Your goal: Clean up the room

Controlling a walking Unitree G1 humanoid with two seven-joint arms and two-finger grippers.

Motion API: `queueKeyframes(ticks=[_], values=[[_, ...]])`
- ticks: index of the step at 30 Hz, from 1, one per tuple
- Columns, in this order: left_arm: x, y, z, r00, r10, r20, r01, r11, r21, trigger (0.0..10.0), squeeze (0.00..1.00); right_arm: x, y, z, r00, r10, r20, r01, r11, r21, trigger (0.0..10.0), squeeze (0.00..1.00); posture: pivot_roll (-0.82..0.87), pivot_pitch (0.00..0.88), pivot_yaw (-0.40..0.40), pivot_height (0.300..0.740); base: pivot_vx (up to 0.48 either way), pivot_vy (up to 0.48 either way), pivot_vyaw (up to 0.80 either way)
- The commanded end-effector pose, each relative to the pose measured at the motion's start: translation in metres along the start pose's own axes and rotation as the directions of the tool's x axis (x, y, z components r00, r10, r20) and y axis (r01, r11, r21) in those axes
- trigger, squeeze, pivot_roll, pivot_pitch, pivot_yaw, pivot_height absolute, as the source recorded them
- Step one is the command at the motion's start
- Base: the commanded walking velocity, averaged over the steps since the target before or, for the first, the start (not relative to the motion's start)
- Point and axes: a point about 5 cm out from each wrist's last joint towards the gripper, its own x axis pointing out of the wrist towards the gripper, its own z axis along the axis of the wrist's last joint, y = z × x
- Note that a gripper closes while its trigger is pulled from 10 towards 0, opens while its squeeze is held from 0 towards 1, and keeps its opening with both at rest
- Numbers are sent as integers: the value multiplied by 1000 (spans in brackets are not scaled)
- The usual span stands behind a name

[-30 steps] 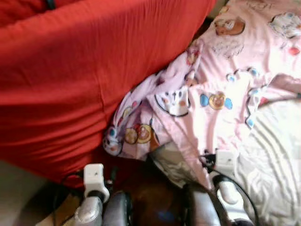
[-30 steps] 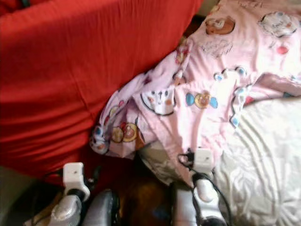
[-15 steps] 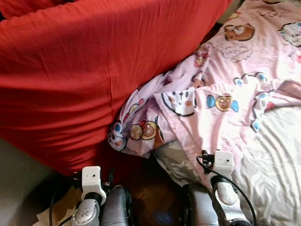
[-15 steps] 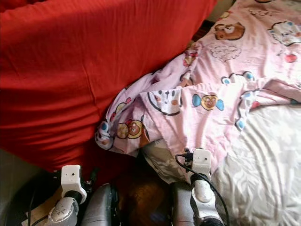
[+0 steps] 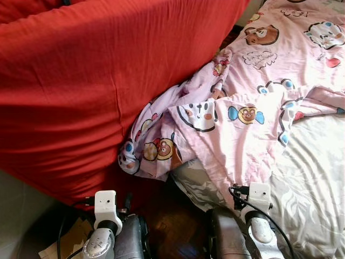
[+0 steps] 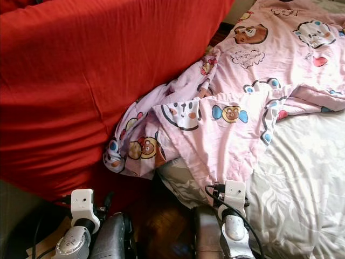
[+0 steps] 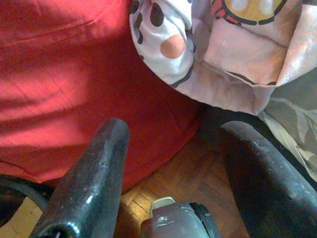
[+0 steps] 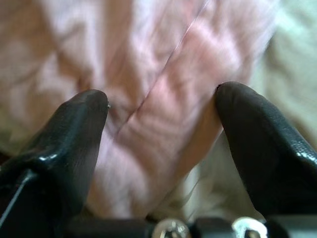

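Right end effector (image 8: 161,106): fingers spread, nothing pinched, hovering just over the hem of the pink cartoon-print sheet (image 5: 253,102). Sheet runs ahead of it across the bed, corner spilling off the edge to its left. White patterned bedding (image 5: 312,183) to its right. Left end effector (image 7: 173,148): spread, empty, over wood floor (image 7: 198,173); red fabric (image 5: 97,81) directly ahead.
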Motion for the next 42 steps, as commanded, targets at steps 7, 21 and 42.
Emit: queueKeyframes(ticks=[7, 21, 42], values=[[-6, 3, -10, 999, -1, -43, 1, 1000, 13, 10000, 0, -2, 5, -13, 994, 34, -104, -32, 999, 21, 10000, 0, -48, 251, 67, 603, 0, 0, 0], [-7, 1, -13, 998, -19, -64, 19, 1000, 8, 10000, 0, 4, 10, -16, 966, 95, -242, -117, 990, -78, 10000, 0, -44, 256, 65, 603, 0, 0, 0], [-7, -2, -13, 998, -20, -58, 20, 1000, 0, 10000, 0, 7, 10, -11, 964, 129, -232, -157, 982, -105, 0, 0, -42, 260, 57, 603, 0, 0, 0]])
